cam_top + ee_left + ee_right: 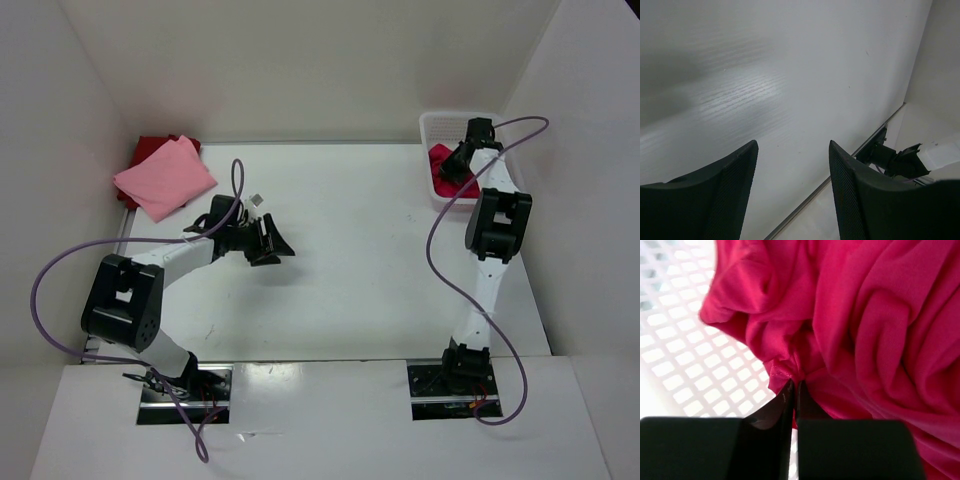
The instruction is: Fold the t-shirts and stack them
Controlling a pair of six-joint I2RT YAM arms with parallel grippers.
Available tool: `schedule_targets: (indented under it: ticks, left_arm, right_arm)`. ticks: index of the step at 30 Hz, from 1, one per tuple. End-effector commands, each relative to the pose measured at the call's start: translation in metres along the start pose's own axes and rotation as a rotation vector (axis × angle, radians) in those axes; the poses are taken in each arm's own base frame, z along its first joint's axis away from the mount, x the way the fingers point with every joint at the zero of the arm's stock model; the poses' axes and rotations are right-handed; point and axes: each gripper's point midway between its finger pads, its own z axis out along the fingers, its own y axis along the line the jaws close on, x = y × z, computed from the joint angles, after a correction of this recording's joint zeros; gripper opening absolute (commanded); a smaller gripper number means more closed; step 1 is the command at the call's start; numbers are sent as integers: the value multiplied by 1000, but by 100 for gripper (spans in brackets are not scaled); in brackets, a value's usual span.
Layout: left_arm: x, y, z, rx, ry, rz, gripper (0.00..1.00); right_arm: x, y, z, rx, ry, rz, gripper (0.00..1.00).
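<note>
Our right gripper [794, 390] reaches into the basket [670, 355] at the table's far right corner, its jaws pinched together on a fold of the crumpled crimson shirt [865, 315] lying there. Our left gripper [792, 147] hovers over the table [790, 75] with jaws apart, holding nothing. At the far left corner the folded pink shirt [165, 177] lies atop the red shirt [150, 145].

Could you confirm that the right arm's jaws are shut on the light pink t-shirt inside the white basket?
Not quite: the right wrist view shows the right arm's jaws shut on the bright crimson-pink t-shirt in the white basket.
</note>
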Motion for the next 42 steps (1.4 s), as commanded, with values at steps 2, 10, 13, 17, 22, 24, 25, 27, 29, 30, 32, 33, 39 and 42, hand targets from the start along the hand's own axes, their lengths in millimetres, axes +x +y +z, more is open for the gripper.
schedule_targets:
  ticks: [2, 10, 13, 17, 22, 24, 25, 27, 29, 30, 32, 33, 39, 42]
  left_arm:
    - [-16, -12, -5, 24, -48, 31, 66]
    - [-21, -18, -10, 32, -73, 48, 66]
    - [-33, -26, -15, 40, -108, 54, 66]
    - [-55, -29, -28, 31, -182, 20, 66]
    - [-86, -20, -45, 24, -270, -63, 69]
    - [-99, -13, -50, 26, -305, -94, 69]
    - [-106, -5, -57, 17, -329, -111, 69]
    - [-113, 6, -63, 3, -360, -162, 69]
    - [-115, 22, -75, -10, -396, -218, 70]
    - [-117, 27, -79, -13, -420, -245, 70]
    - [-119, 38, -90, -20, -456, -276, 71]
    - [-112, 48, -88, -33, -449, -311, 73]
    - [-107, 74, -114, -74, -508, -362, 75]
    - [-106, 84, -118, -91, -515, -376, 75]
  right_arm:
    - [-40, 45, -61, -116, -159, -23, 0]
    - [-73, 87, -191, -276, -384, -42, 0]
    - [-73, 113, -262, -413, -450, -69, 0]
    - [-50, 165, -365, -647, -528, -158, 0]
    - [11, 247, -496, -1079, -483, -297, 0]
    - [55, 276, -553, -1314, -358, -376, 0]
    - [66, 288, -565, -1390, -325, -408, 0]
    - [97, 301, -632, -1567, -308, -499, 0]
    - [112, 306, -666, -1672, -285, -554, 0]
    - [118, 309, -669, -1697, -272, -572, 0]
    - [116, 316, -652, -1683, -256, -566, 0]
    - [116, 317, -641, -1660, -265, -586, 0]
    - [130, 287, -428, -1295, -55, -501, 0]
    - [144, 233, -321, -1114, 48, -407, 0]
